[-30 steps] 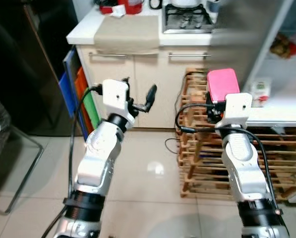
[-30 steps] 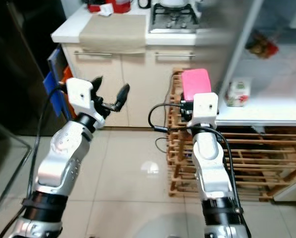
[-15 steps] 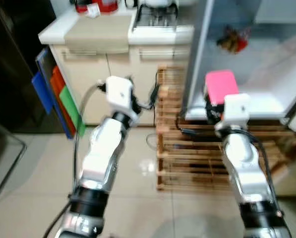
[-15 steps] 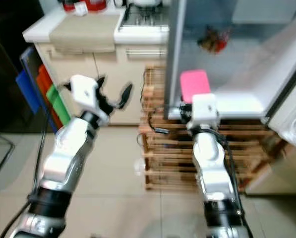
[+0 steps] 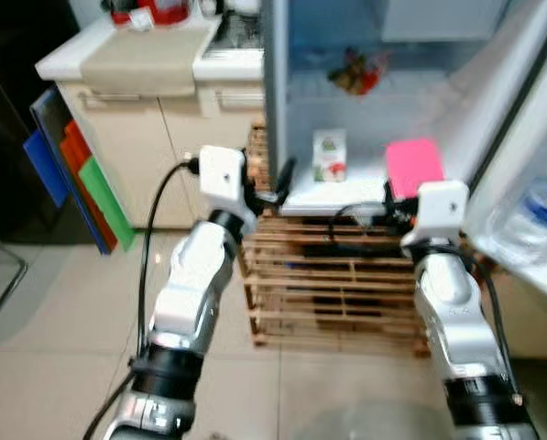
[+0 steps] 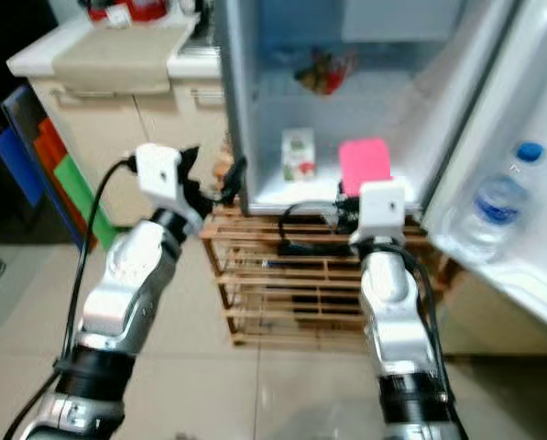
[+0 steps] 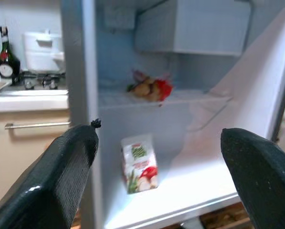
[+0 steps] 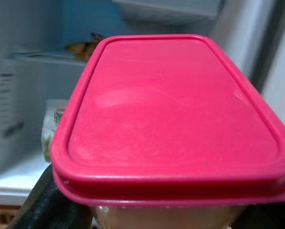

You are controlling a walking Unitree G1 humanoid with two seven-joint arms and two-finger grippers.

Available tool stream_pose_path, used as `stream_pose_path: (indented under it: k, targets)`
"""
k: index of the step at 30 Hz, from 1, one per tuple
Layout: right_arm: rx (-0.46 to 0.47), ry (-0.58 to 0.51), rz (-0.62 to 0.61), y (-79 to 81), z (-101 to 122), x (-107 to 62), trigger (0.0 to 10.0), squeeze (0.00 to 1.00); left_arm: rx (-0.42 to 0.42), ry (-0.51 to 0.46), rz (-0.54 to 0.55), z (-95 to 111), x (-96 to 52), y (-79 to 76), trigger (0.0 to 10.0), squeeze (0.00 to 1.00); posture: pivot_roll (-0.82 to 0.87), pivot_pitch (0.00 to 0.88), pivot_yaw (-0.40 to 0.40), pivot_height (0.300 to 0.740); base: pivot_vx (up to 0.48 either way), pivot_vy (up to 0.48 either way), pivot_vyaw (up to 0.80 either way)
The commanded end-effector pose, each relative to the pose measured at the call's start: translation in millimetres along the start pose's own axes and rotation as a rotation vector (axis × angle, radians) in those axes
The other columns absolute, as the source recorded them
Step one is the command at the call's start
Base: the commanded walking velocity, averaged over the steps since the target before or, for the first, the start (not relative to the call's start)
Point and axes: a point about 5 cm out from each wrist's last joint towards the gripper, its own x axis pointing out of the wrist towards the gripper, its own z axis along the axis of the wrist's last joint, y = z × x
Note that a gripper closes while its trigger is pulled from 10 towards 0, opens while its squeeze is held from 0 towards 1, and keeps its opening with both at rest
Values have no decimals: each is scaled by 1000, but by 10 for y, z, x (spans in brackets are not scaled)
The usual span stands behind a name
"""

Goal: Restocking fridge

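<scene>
1. Leftmost, a pale bench [image 5: 126, 64] carries a beige cloth [image 5: 145, 57] and red items at its back edge; blue, orange and green boards [image 5: 81, 188] lean against the cabinet side below it.
2. The left tool [image 5: 266, 183] is raised just in front of the open fridge [image 6: 255, 110], its two black fingers [image 7: 66, 176] spread wide apart with nothing between them.
3. On the fridge's lower shelf [image 5: 346, 192] stands a small carton [image 5: 328, 156], upright, printed in green and red; its writing is too small and blurred to read.
4. On the shelf above lies a red and yellow bundle of food [image 7: 149, 88], too blurred to tell more.
5. Below the fridge stands a slatted wooden rack [image 5: 328, 293] on the tiled floor.
6. The right tool [image 5: 397, 209] is clamped on a container with a pink lid [image 8: 175, 114], gripping its pale body by the sides, below the lid, near the front edge of the lower shelf and to the right of the carton.
7. The lid is a plain rounded rectangle with a raised rim, glossy, with no label or writing to be read; the container stands upright, and the lid's long axis runs away from the wrist toward the fridge interior.
8. Rightmost, the fridge door [image 6: 520, 137] stands open, with a clear bottle with a blue cap [image 6: 500, 197] upright in its door shelf; no label can be read.
</scene>
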Motion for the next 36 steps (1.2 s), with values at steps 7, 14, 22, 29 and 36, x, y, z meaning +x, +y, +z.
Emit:
stream_pose_path:
  k: [7,14,22,29,36]
  targets:
    - [1,-10,53,143,42,20,10000,0,38,21,12,-27,-40,47,10000,0,-103,0,67,740,0,0,0]
    - [6,144,37,111,-240,-6,10000,0,87,209,-154,-397,-382,125,10000,0,-67,0,60,740,0,0,0]
    - [6,148,56,175,-281,15,10000,0,66,310,-197,-660,-503,69,10000,0,-44,0,44,740,0,0,0]
    - [-12,119,56,189,-226,105,10000,0,108,297,-265,-605,-569,41,10000,0,-40,0,47,740,236,0,0]
    - [28,86,-23,82,-137,206,10000,0,106,286,-310,-559,-542,-22,10000,0,-43,0,45,740,457,0,0]
